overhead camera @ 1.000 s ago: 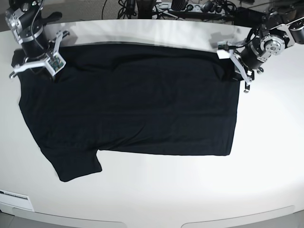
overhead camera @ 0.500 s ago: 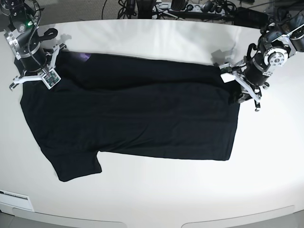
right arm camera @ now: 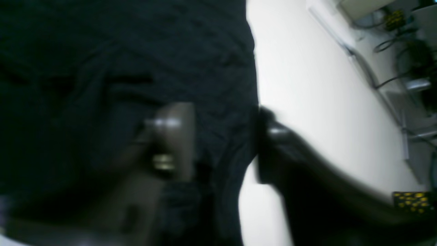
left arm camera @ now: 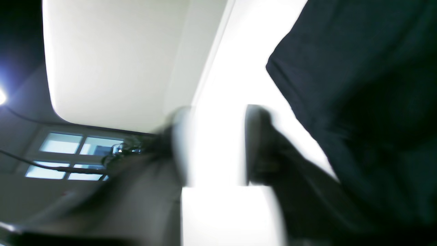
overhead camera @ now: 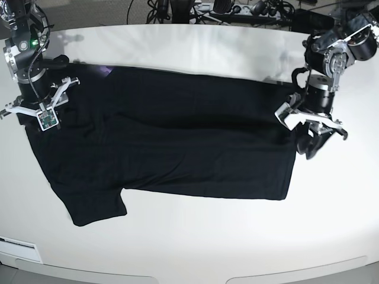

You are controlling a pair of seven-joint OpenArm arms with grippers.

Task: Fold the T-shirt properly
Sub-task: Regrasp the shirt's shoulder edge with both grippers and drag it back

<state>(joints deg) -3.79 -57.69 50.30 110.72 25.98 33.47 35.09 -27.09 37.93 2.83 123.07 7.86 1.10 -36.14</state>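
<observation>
The black T-shirt (overhead camera: pixel 177 136) lies spread flat on the white table (overhead camera: pixel 207 242), one sleeve pointing to the near left. A sliver of purple print (overhead camera: pixel 107 70) shows at its far edge. My left gripper (overhead camera: pixel 312 141) hangs just off the shirt's right edge. In the left wrist view the left gripper (left arm camera: pixel 215 147) is open over bare table, with the T-shirt (left arm camera: pixel 358 85) beside it. My right gripper (overhead camera: pixel 34 117) sits at the shirt's far left corner. In the right wrist view the right gripper (right arm camera: pixel 225 143) is open, straddling the edge of the T-shirt (right arm camera: pixel 102 51).
Cables and equipment (overhead camera: pixel 237 9) crowd the space beyond the table's far edge. A white label (overhead camera: pixel 18 242) sits at the near left rim. The table's curved front edge runs along the bottom of the base view.
Both arms came toward the near side, drawing the shirt's far edge with them. Both grippers then opened and let go of the cloth.
</observation>
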